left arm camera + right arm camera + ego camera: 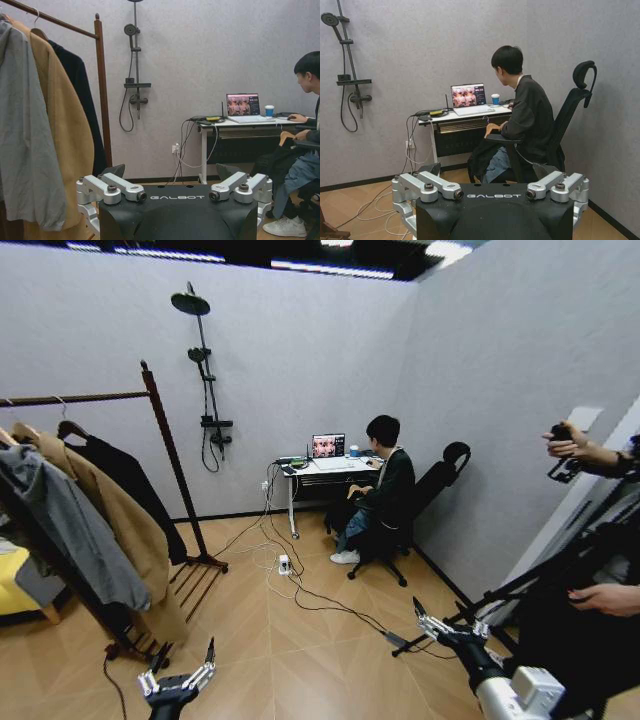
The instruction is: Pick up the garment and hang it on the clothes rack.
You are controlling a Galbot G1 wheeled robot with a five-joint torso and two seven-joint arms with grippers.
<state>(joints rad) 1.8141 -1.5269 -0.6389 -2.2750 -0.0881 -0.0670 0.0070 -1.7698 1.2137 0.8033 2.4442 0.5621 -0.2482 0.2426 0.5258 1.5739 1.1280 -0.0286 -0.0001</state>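
The garment (128,483), a black one on a brown wooden hanger, is held by the person seated at the desk. In the left wrist view the garment (80,92) shows at the right, in the seated person's hand. My left gripper (180,672) is low over the wooden floor, to the right of the rack's base; it stands open (170,172) and holds nothing. Low at the right, my right gripper (448,625) is open too (487,172), pointing toward the desk.
A tan coat (120,525) and a grey coat (65,530) hang left of a black one on the clothes rack. A black shower stand (205,380) is on the back wall. A person sits at a desk (325,468) with a laptop. Cables (300,590) cross the floor. A tripod (520,585) stands at the right.
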